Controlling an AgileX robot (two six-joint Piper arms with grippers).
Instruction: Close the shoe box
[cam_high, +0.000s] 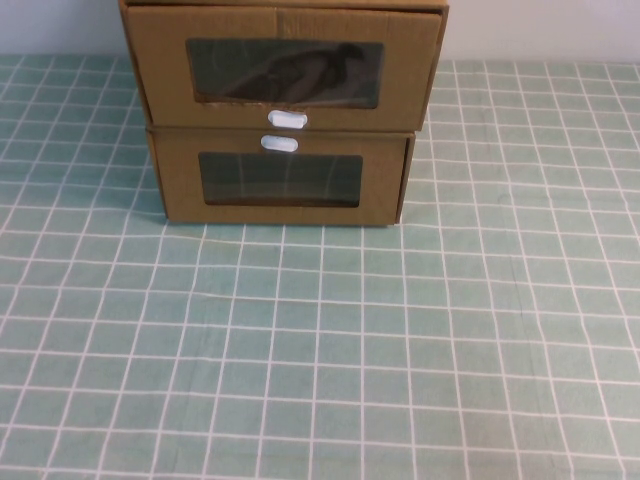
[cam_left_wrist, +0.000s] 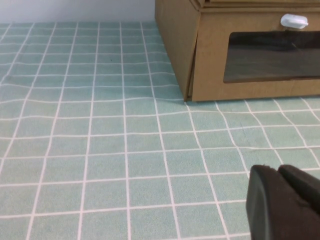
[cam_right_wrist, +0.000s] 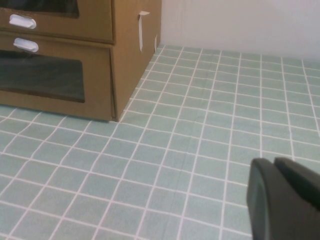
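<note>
Two stacked cardboard boxes sit on a green cloth with a white grid; the upper shoe box (cam_high: 283, 68), its white pull tab (cam_high: 288, 119) below the window, juts slightly forward, so closing has seemingly not begun. Both the left gripper (cam_left_wrist: 280, 172) and the right gripper (cam_right_wrist: 274, 165) hover low, fingers pressed together and empty. The box lies well ahead of them, above table level, so the next move likely calls for lifting, reaching forward and pushing its front.

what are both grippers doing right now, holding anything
Left gripper: shut, holding nothing, over the tablecloth.
Right gripper: shut, holding nothing, short of the shoe box.
</note>
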